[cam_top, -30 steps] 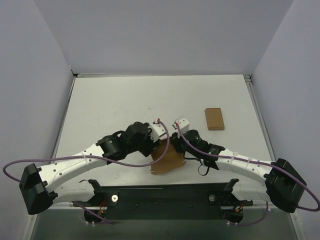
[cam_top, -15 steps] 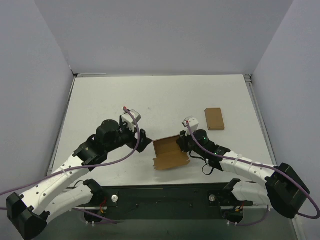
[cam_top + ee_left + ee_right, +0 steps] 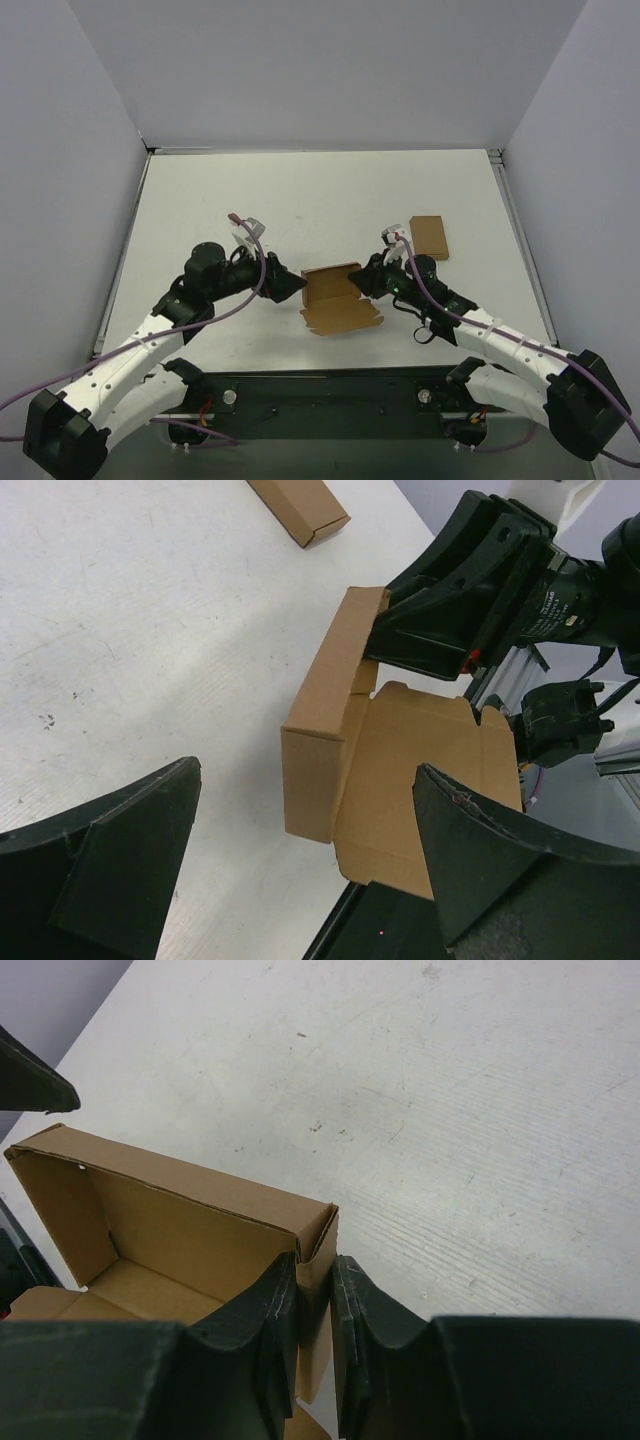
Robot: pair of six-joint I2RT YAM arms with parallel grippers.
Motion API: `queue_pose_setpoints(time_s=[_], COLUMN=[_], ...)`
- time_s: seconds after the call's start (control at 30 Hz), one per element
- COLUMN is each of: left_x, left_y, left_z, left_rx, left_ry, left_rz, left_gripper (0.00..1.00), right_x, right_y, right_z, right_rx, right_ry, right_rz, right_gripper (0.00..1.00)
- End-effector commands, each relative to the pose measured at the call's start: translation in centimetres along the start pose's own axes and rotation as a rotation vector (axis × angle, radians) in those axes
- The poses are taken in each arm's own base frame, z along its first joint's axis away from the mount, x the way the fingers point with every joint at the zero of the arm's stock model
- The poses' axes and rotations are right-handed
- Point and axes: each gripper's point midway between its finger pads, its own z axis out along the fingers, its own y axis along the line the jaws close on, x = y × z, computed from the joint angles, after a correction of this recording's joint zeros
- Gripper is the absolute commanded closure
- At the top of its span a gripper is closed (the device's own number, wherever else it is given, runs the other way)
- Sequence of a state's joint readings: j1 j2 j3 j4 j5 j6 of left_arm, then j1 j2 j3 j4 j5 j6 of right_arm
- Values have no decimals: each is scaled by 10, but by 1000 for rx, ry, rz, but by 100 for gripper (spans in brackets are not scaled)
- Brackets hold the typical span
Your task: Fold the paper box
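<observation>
Pinches one end wall of the paper box point(image 3: 200, 1220) with the right claw point(image 3: 315, 1270). Holds the left claw point(image 3: 290, 286) released, spread wide just beside it. Hangs partly folded above the table point(image 3: 300, 200) between both.

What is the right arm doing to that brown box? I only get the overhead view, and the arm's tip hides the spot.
Observer: Its wrist camera shows the right jaws pinching the box's short side wall at a corner, one finger inside and one outside.
Operator: Is the left arm holding anything?
Observer: No. Its own camera shows the left jaws wide open, short of the box, touching nothing.
Operator: Is the box finished?
Observer: Not yet. From the left wrist, one long wall stands upright while the big notched flap hangs flat and open.
</observation>
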State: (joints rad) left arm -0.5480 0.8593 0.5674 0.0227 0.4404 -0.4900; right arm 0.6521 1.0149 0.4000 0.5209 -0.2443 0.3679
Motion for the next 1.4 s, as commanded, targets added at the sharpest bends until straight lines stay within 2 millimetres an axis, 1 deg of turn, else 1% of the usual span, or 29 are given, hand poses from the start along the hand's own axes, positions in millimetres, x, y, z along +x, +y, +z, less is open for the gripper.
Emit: queue_pose_setpoints(time_s=[0.0,0.03,0.1,0.2,0.3,0.33,0.4,0.5,0.53,0.6,0.63,0.67,0.7,0.73,0.77,0.83,0.87,1.03,1.1,1.2,1.27,1.37], left_x=[-14,-13,-10,-6,-1,0,2,4,7,8,12,12,11,14,14,10,10,8,8,3,-1,-1], left_y=[-12,-8,-6,-12,-19,-21,-25,-32,-36,-39,-42,-43,-43,-44,-44,-42,-45,-48,-47,-46,-46,-44], left_z=[4,5,6,10,13,14,15,16,18,21,23,24,26,26,26,27,27,28,29,27,25,25], left_rx=[69,51,51,99,148,163,184,209,221,224,229,226,214,211,203,170,170,159,144,119,112,99], left_ry=[-53,-52,-49,-40,-24,-22,-14,-12,-6,-4,10,12,7,19,16,-3,-4,-22,-21,-38,-52,-53], left_rz=[7,3,-3,-26,-34,-32,-31,-21,-17,-7,-5,6,11,24,34,55,63,90,98,115,128,133], left_gripper=[3,3,3,3,5,10,14,23,28,32,35,43,47,50,57,61,66,70,75,75,75,76], right_x=[-39,-41,-43,-45,-47,-47,-47,-46,-45,-45,-43,-42,-41,-39,-37,-33,-32,-21,-20,-16,-16,-14], right_y=[27,28,30,32,35,35,36,36,36,36,35,35,33,33,32,29,28,24,21,16,5,-5], right_z=[-6,-6,-8,-9,-9,-9,-9,-8,-7,-7,-6,-6,-5,-4,-4,-2,-2,2,4,4,2,0], right_rx=[-106,-109,-114,-122,-133,-135,-138,-137,-136,-131,-125,-118,-98,-87,-74,-44,-33,38,58,88,147,194], right_ry=[-110,-114,-117,-122,-125,-126,-126,-120,-117,-113,-104,-98,-96,-82,-76,-59,-57,-14,-9,7,6,9], right_rz=[-2,-5,-7,-6,-4,-3,-5,-8,-9,-16,-21,-35,-48,-61,-72,-105,-114,-199,-215,-237,-253,-257], right_gripper=[100,100,100,100,100,100,100,100,100,100,100,100,100,100,100,100,100,100,100,100,100,100])
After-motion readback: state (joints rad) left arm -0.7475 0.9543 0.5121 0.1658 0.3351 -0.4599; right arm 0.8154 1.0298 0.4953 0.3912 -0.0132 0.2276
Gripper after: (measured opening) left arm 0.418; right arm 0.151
